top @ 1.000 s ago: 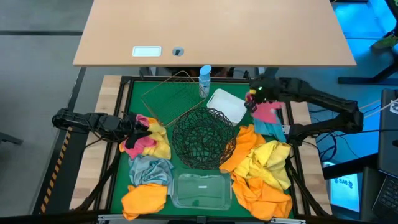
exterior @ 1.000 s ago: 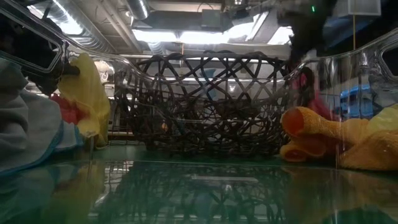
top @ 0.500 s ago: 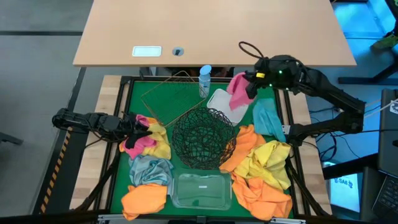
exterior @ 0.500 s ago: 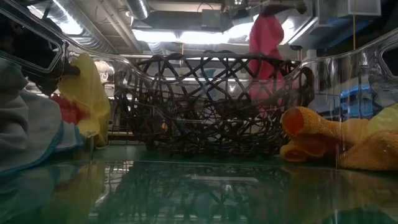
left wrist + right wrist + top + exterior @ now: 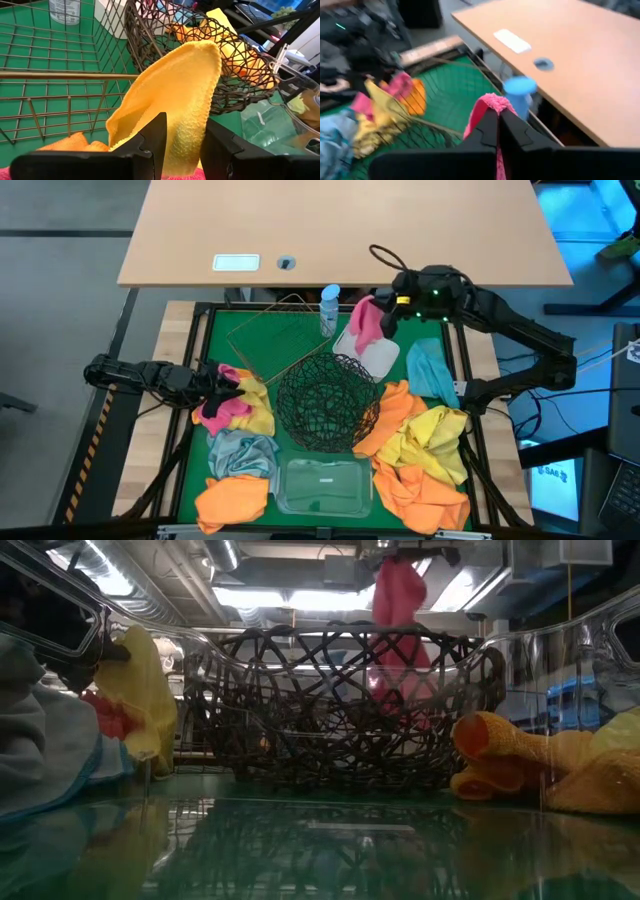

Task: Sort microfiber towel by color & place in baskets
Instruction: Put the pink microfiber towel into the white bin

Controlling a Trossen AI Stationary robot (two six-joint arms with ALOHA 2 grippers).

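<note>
The right tool (image 5: 388, 315) is clenched on a pink towel (image 5: 364, 323), holding it up in the air at the far side of the tabletop (image 5: 262, 348). The cloth hangs from the pinched fingers (image 5: 492, 131) and drapes above the white tray (image 5: 378, 358), just beside the small blue-capped bottle (image 5: 329, 310). From table height the same pink towel (image 5: 399, 615) dangles behind the black wire bowl (image 5: 340, 705).

The left tool (image 5: 216, 384) sits low at the left side, its fingers (image 5: 152, 135) partly open around the fold of a yellow towel (image 5: 175, 95) that stands up between them. It rests in a small heap with another pink cloth (image 5: 226, 409) beside the copper wire basket (image 5: 270, 335).

The black wire bowl (image 5: 328, 402) stands in the middle, touching the copper basket's corner. In front of it lies the clear plastic tub (image 5: 323, 485). A grey towel (image 5: 241, 452) and an orange towel (image 5: 233, 497) lie to the tub's left. To the bowl's right is a heap of orange and yellow towels (image 5: 420, 455), and a teal towel (image 5: 432, 370) lies near the right edge.
</note>
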